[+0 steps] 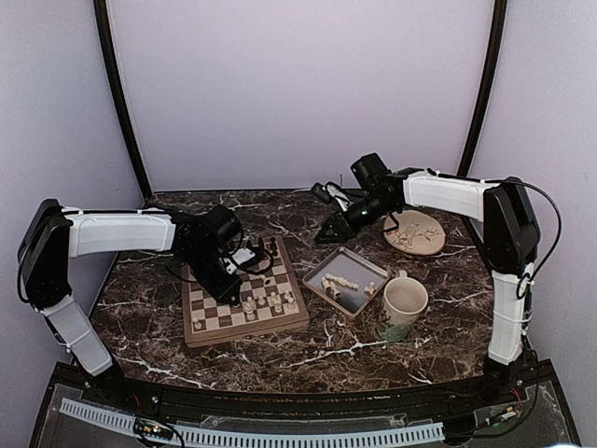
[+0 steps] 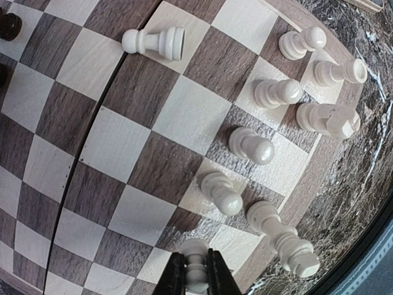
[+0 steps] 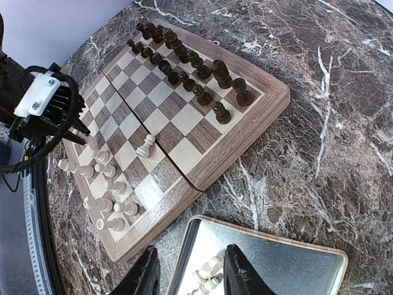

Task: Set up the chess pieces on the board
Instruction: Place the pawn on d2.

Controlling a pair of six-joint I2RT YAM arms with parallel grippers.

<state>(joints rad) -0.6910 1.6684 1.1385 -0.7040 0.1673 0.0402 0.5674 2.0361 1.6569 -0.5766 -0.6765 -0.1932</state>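
Observation:
The wooden chessboard (image 1: 244, 301) lies left of centre, and its checks fill the left wrist view (image 2: 123, 147). My left gripper (image 2: 196, 279) is shut on a cream-white chess piece (image 2: 196, 270), held just above the board's near rows. Several cream pieces (image 2: 252, 146) stand on the near squares, and one lies on its side alone (image 2: 153, 42) further in. My right gripper (image 3: 187, 273) is open above the grey metal tray (image 3: 295, 270), with loose cream pieces (image 3: 209, 276) between its fingers below. The tray also shows in the top view (image 1: 347, 280).
Dark brown chessmen (image 3: 184, 61) line the board's far rows. A mug (image 1: 403, 308) stands right of the tray. A round wooden plate (image 1: 415, 231) sits at the back right. Curved black frame bars rise at both back corners.

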